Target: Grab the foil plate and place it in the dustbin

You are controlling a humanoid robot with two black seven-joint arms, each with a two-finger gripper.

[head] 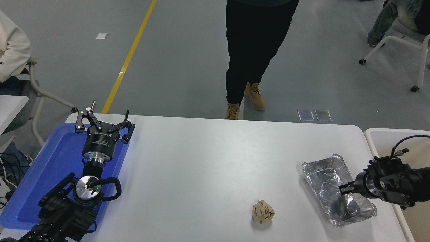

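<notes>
One foil plate [337,190] lies directly under and left of the right gripper [343,190], whose finger spread cannot be told; it is at the plate's right side, and whether it has hold of it cannot be told either. One dustbin [371,143] stands just right of it for a short drop. Also one crumpled brown paper ball [263,212] farther left, and one left gripper [103,118], fingers spread, parked over one blue tray [37,178].

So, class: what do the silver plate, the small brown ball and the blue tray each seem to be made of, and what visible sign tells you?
The foil plate looks like thin aluminium foil: shiny, mirror-like, heavily crinkled, with a rolled rim.
The brown ball appears to be crumpled paper: matte tan with sharp folds.
The blue tray is probably plastic: smooth, evenly coloured, with a soft sheen and rounded edges.
</notes>
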